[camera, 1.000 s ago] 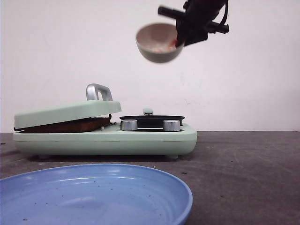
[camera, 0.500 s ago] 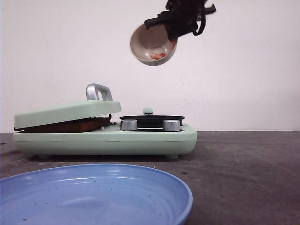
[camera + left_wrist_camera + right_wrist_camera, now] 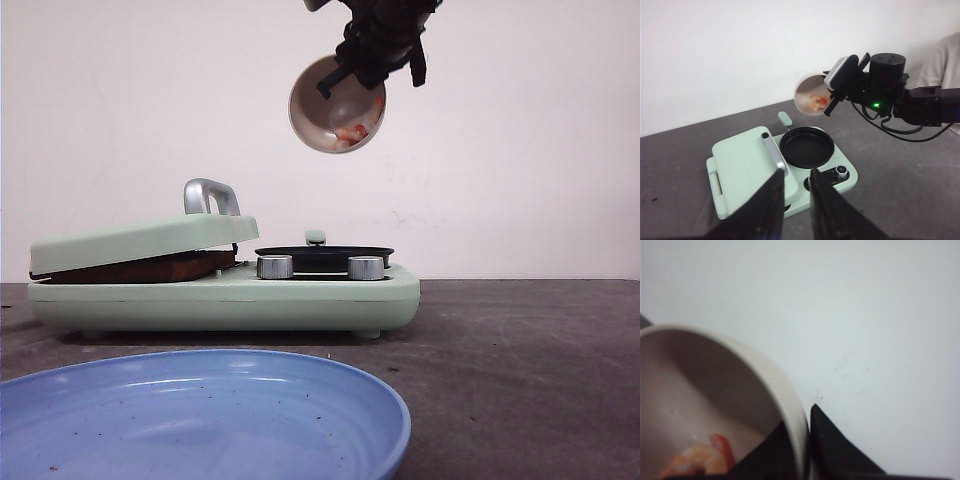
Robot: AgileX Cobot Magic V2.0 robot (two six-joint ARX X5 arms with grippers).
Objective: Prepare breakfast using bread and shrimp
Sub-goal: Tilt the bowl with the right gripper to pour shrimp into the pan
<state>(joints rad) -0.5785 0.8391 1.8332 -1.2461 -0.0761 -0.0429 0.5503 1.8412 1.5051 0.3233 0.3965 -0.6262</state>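
Observation:
My right gripper (image 3: 368, 62) is shut on the rim of a beige bowl (image 3: 330, 108) and holds it high above the black round pan (image 3: 324, 254). The bowl is tipped steeply on its side, and orange-pink shrimp (image 3: 352, 132) lie at its lower rim. In the right wrist view the fingers (image 3: 840, 450) pinch the bowl wall (image 3: 790, 400), with shrimp (image 3: 697, 460) inside. In the left wrist view the bowl (image 3: 811, 95) hangs over the pan (image 3: 806, 147). A brown bread edge (image 3: 140, 268) shows under the shut green lid (image 3: 145, 240). My left gripper (image 3: 796, 176) is open and empty, in front of the cooker.
The mint-green breakfast cooker (image 3: 230, 298) stands on the dark table, with two silver knobs (image 3: 275, 266) and a silver lid handle (image 3: 210, 195). A large blue plate (image 3: 200, 415) lies at the near edge. A person's sleeve (image 3: 940, 65) shows at the far side.
The right gripper has rolled the bowl further over, from nearly upright to steeply tipped. The shrimp have slid down to its lower rim. The cooker and plate have not moved.

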